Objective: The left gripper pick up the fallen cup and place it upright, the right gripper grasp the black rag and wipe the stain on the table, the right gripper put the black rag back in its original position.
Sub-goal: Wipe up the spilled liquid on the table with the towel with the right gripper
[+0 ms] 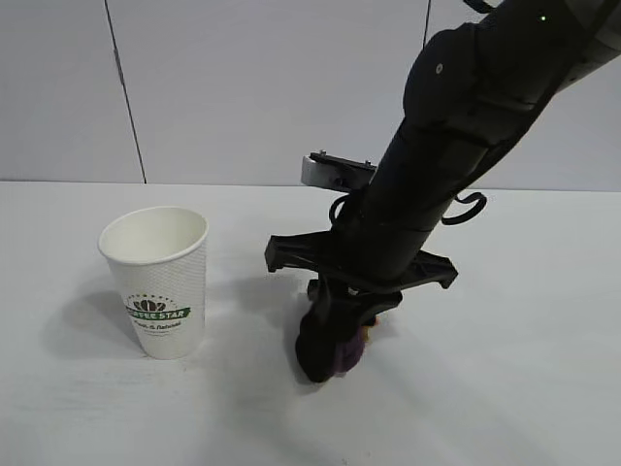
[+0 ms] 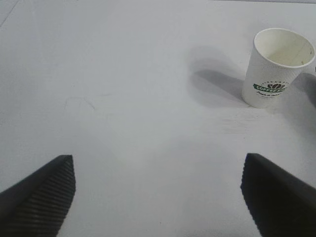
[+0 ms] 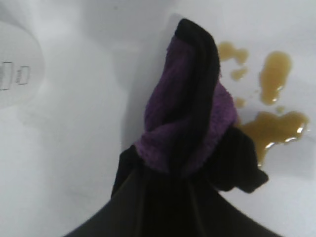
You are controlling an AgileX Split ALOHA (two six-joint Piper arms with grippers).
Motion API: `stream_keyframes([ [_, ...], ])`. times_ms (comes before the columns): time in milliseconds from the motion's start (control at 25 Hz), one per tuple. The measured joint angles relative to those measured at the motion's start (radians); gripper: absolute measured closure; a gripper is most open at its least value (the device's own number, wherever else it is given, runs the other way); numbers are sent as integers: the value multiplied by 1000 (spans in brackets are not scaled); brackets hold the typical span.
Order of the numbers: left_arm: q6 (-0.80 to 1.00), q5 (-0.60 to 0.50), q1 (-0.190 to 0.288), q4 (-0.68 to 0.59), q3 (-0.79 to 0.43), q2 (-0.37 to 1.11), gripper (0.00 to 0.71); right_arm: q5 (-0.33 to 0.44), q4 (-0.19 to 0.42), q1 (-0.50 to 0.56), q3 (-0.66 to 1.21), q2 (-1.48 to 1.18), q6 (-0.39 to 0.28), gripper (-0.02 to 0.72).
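Note:
The white paper cup [image 1: 160, 282] with the green "COFFEE STAR" banner stands upright on the white table [image 1: 514, 398], left of centre. In the left wrist view the cup [image 2: 276, 69] is far off, and my left gripper [image 2: 158, 197] hangs open over bare table with nothing between its fingers. My right gripper [image 1: 335, 313] points down at the table's middle, shut on the black rag [image 1: 332, 351], whose purple folds press on the surface. In the right wrist view the black rag [image 3: 185, 108] juts from the right gripper [image 3: 177, 180] right beside the brown stain [image 3: 274, 126], which lies wet with small droplets.
A grey wall with panel seams runs behind the table. The right arm's thick black body [image 1: 456, 126] slants down from the upper right. A blurred curve of the cup [image 3: 17, 64] shows in the right wrist view, near the rag.

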State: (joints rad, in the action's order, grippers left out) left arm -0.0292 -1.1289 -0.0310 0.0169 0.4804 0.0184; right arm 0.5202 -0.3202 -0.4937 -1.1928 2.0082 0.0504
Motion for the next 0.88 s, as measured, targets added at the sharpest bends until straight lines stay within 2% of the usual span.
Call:
stream_keyframes([
  [200,0,0,0,0,0,0,52,19,142,29,0,0,-75,602],
  [320,0,0,0,0,0,0,52,61,211,72,-1,0,-119,602],
  [480,0,0,0,0,0,0,52,108,251,130,-3,-1,-159,602],
  [560,0,0,0,0,0,0,52,111,242,136,-4,-1,-159,602],
  [640,0,0,0,0,0,0,52,107,206,132,-4,-1,-148,602],
  [880,0,0,0,0,0,0,52,34,-10,67,-4,-1,-21,602],
])
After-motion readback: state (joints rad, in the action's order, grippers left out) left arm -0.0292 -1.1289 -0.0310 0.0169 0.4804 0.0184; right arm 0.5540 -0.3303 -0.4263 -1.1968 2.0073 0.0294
